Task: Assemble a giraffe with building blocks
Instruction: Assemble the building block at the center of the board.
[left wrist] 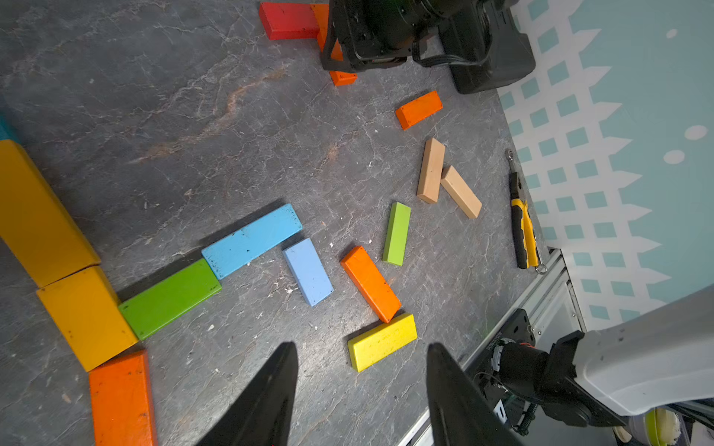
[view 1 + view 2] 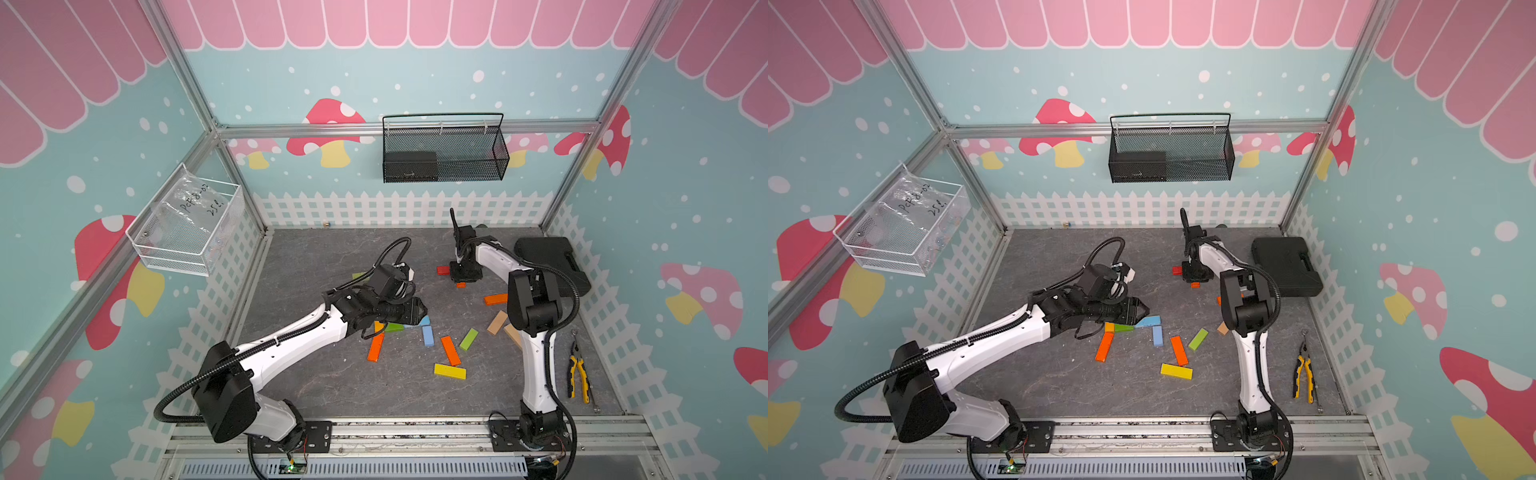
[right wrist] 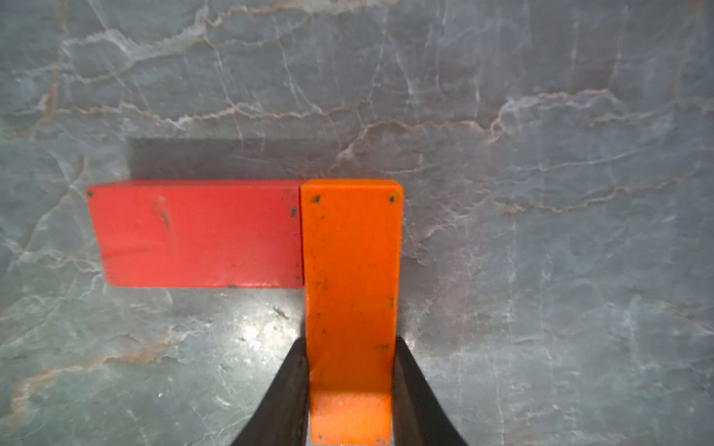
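My right gripper (image 3: 349, 341) is shut on an orange block (image 3: 349, 270) that lies flat on the grey floor, its far end against a red block (image 3: 193, 235). In a top view this pair sits at the back, under the right gripper (image 2: 463, 278). My left gripper (image 1: 361, 347) is open and empty, hovering over a joined row: orange (image 1: 121, 397), amber (image 1: 87, 316), green (image 1: 170, 299) and light blue (image 1: 251, 239) blocks. Loose nearby lie a blue (image 1: 308, 271), an orange (image 1: 370, 284), a yellow (image 1: 382, 341), a lime (image 1: 396, 233) and two tan blocks (image 1: 430, 170).
A big black case (image 2: 552, 262) lies at the back right, close to the right arm. Yellow-handled pliers (image 2: 578, 370) lie along the right wall. A black mesh basket (image 2: 444, 149) hangs on the back wall and a white wire basket (image 2: 187, 224) on the left wall.
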